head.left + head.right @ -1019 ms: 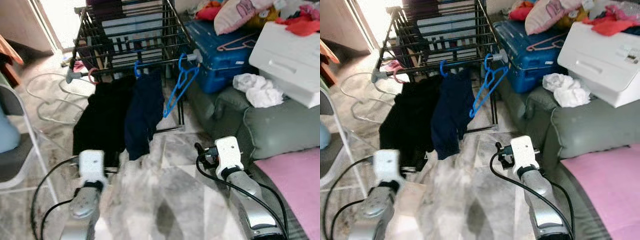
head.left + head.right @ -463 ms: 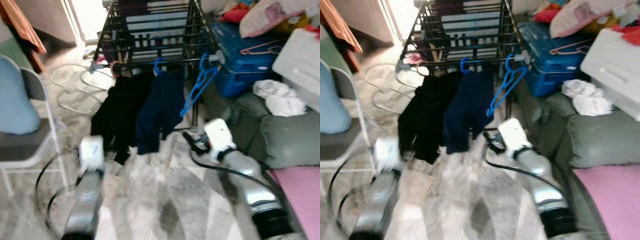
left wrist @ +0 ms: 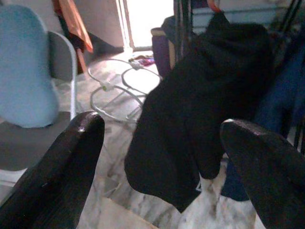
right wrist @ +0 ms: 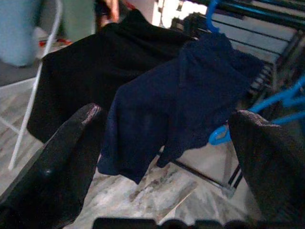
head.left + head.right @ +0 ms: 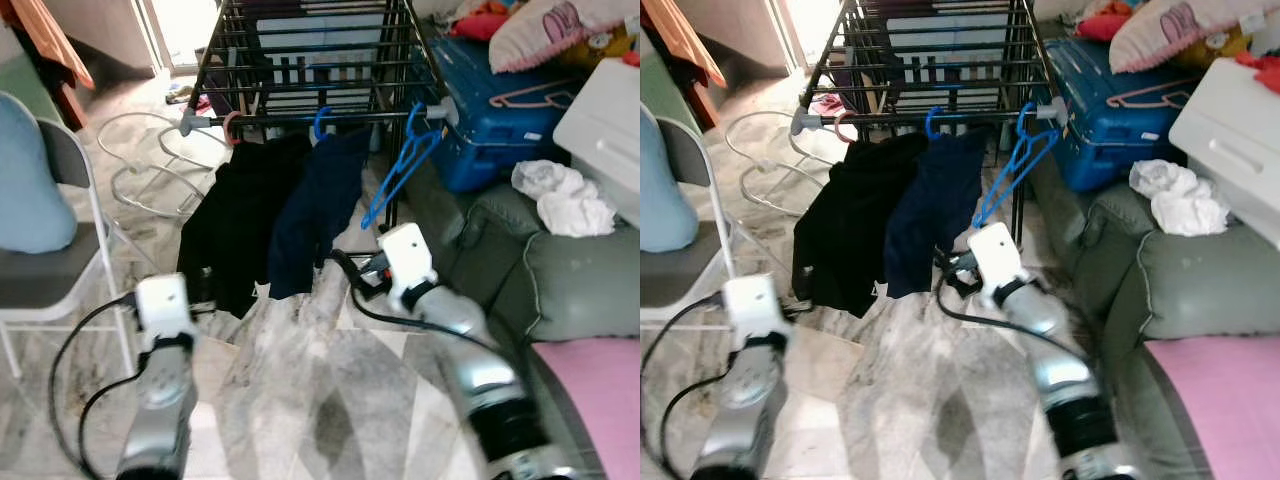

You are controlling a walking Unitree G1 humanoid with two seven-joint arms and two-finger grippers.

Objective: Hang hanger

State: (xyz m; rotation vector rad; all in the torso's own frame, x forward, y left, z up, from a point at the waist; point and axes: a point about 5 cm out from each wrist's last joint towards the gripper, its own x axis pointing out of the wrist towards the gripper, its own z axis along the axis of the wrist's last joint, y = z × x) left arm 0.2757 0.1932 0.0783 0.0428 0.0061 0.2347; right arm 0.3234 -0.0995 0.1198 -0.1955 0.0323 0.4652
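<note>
Marble floor (image 5: 330,400), grey folding chair (image 5: 60,270), green sofa (image 5: 560,270), sunlit doorway (image 5: 185,30).

Left arm (image 5: 160,400): silver, rounded metallic forearm shell, dark band at the wrist, ending in a white rectangular wrist housing (image 5: 165,303) with rounded corners. A thin black cable (image 5: 70,350) loops out from the housing and runs back along the forearm.

Right arm (image 5: 470,360): same silver shell, with a black ribbed collar (image 5: 510,430) nearer the elbow and a white box-shaped wrist housing (image 5: 405,262). A black cable (image 5: 375,310) curls beside it.

Jaws: two long black fingers per arm, matte, broad, with rounded tips (image 3: 81,143) (image 4: 257,143).
</note>
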